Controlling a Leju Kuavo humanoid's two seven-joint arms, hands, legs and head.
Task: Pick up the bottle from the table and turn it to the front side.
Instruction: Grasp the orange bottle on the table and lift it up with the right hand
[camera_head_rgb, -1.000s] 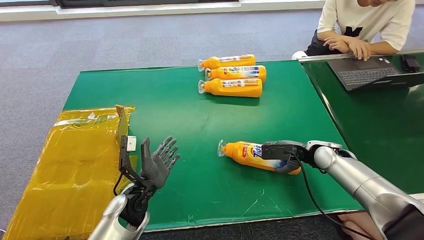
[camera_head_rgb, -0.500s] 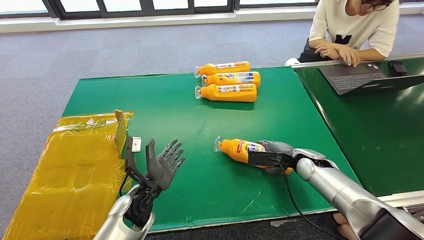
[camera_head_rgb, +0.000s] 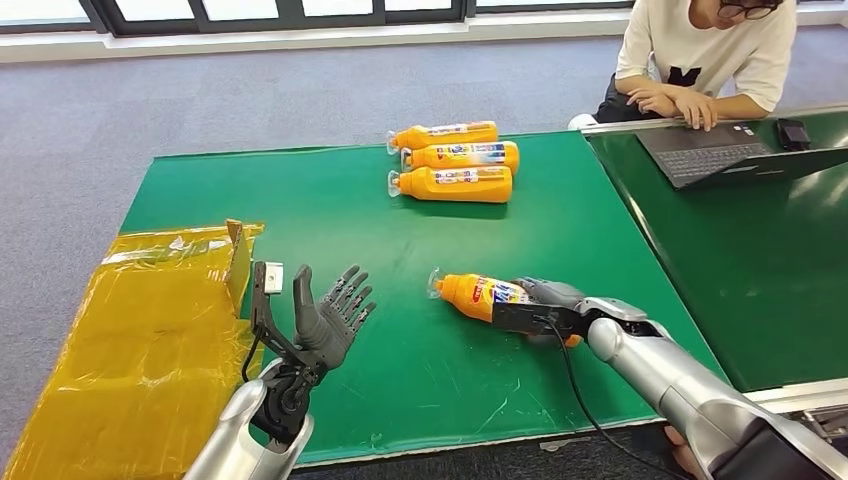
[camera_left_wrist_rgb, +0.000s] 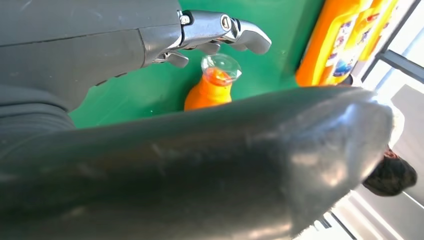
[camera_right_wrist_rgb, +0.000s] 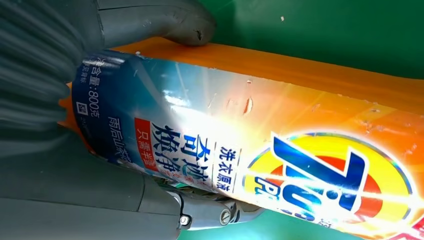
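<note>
Gripping orange plastic detergent bottle (camera_head_rgb: 482, 296) lying near-right on green table (camera_head_rgb: 330, 200) with right hand (camera_head_rgb: 540, 306); left hand (camera_head_rgb: 328, 318) open, empty; lift and turn pending.

Around the bottle (camera_head_rgb: 480, 297) we hold in our right hand (camera_head_rgb: 548, 305), green table (camera_head_rgb: 330, 200) lies bare on every side. Beyond it, three orange bottles (camera_head_rgb: 450, 160) block the far edge. Our raised left hand (camera_head_rgb: 325, 318) stands apart toward the yellow-taped cardboard (camera_head_rgb: 140, 330). The laptop (camera_head_rgb: 715, 150) sits well apart.

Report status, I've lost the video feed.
Right hand grips lone bottle, lying on table. Left hand open, raised. Nothing in the way.
</note>
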